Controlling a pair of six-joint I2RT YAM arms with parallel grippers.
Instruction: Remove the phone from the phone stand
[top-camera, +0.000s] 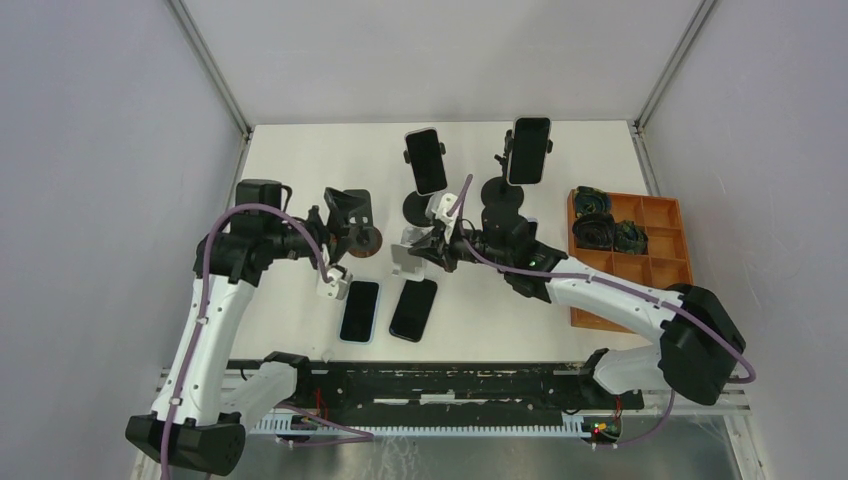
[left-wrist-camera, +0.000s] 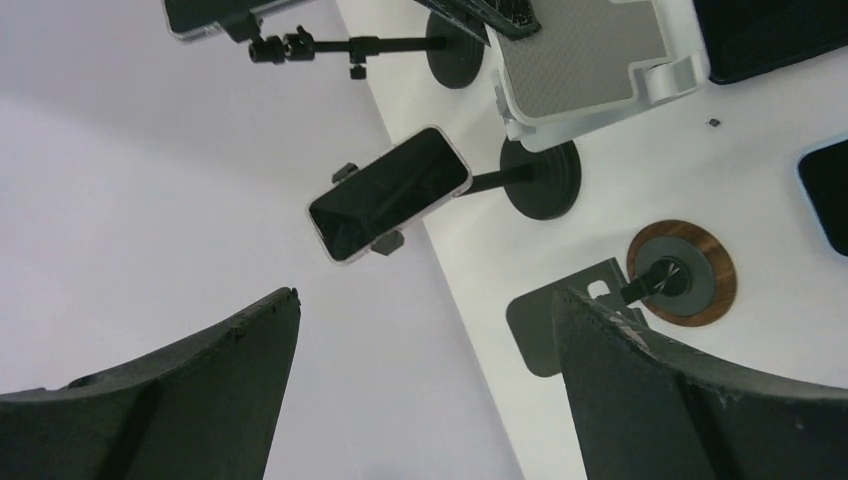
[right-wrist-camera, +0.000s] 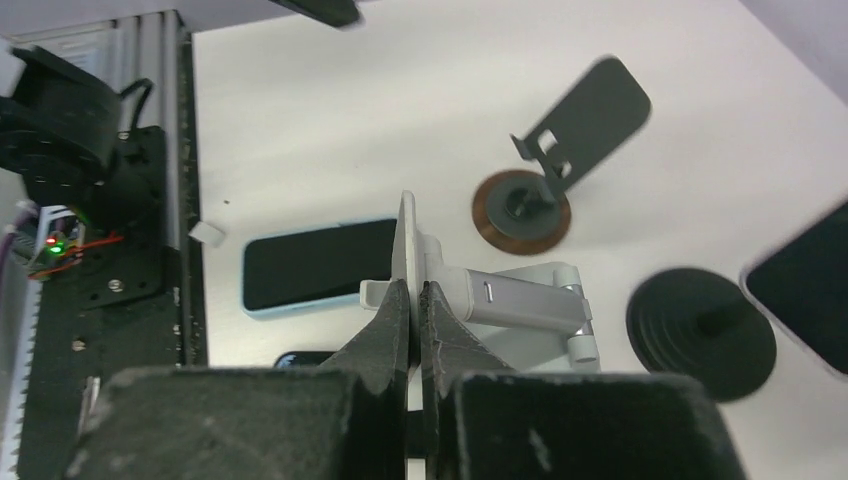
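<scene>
Two phones sit clamped in black arm stands at the back: one (top-camera: 425, 160), also in the left wrist view (left-wrist-camera: 390, 192), and one further right (top-camera: 530, 150). Two more phones lie flat near the front: a light-blue-cased one (top-camera: 360, 310) and a black one (top-camera: 413, 308). My right gripper (top-camera: 428, 245) is shut on the upright plate of an empty silver folding stand (right-wrist-camera: 520, 300), pinching it edge-on (right-wrist-camera: 415, 290). My left gripper (top-camera: 333, 222) is open and empty (left-wrist-camera: 425, 295), beside an empty black stand with a brown round base (left-wrist-camera: 680, 275).
An orange compartment tray (top-camera: 650, 270) with dark round parts stands at the right. The black discs of the arm stands (top-camera: 505, 195) sit mid-table. The cell's grey walls enclose the back and both sides.
</scene>
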